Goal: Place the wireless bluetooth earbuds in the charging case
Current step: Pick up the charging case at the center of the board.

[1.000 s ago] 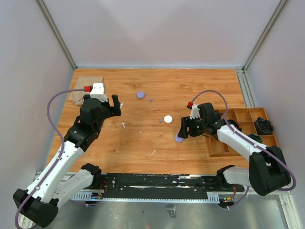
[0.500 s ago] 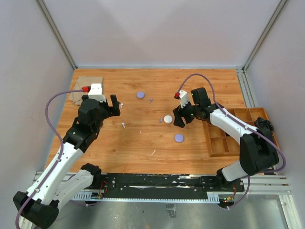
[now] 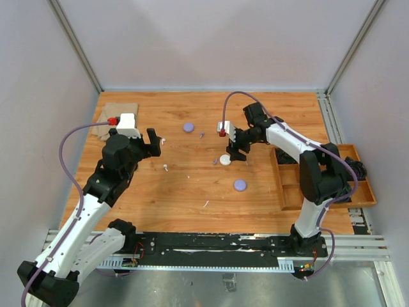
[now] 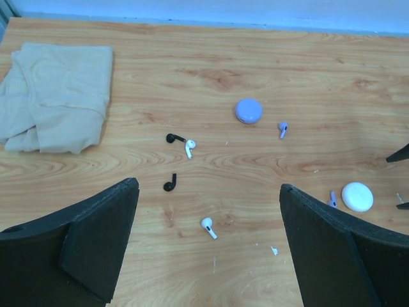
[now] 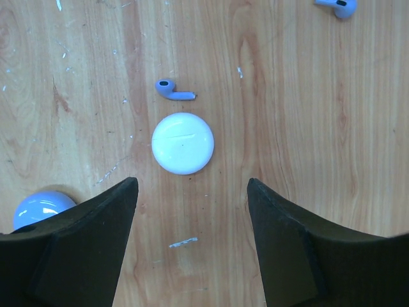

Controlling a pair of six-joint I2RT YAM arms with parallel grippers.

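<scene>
Tiny earbuds lie scattered on the wooden table. The left wrist view shows a white earbud [image 4: 209, 227] between my open fingers, two black ones [image 4: 169, 183] [image 4: 174, 137], another white one [image 4: 189, 148] and two purple ones [image 4: 282, 130] [image 4: 332, 199]. My left gripper [image 4: 208, 187] [image 3: 155, 141] hovers open and empty above them. My right gripper [image 5: 192, 182] [image 3: 236, 151] is open and empty just beside a closed white round case [image 5: 183, 142] [image 3: 225, 160]. A purple earbud [image 5: 172, 91] lies just beyond that case. Two closed purple cases [image 3: 188, 127] [image 3: 239, 185] lie apart.
A beige cloth [image 3: 115, 118] lies at the far left. A wooden compartment tray [image 3: 319, 176] with a black cable sits at the right edge. Another purple earbud [image 5: 339, 6] lies at the top of the right wrist view. Grey walls enclose the table.
My right arm has swung left and away from the tray, from beside the near purple case to the white case. The left arm has hardly moved.
</scene>
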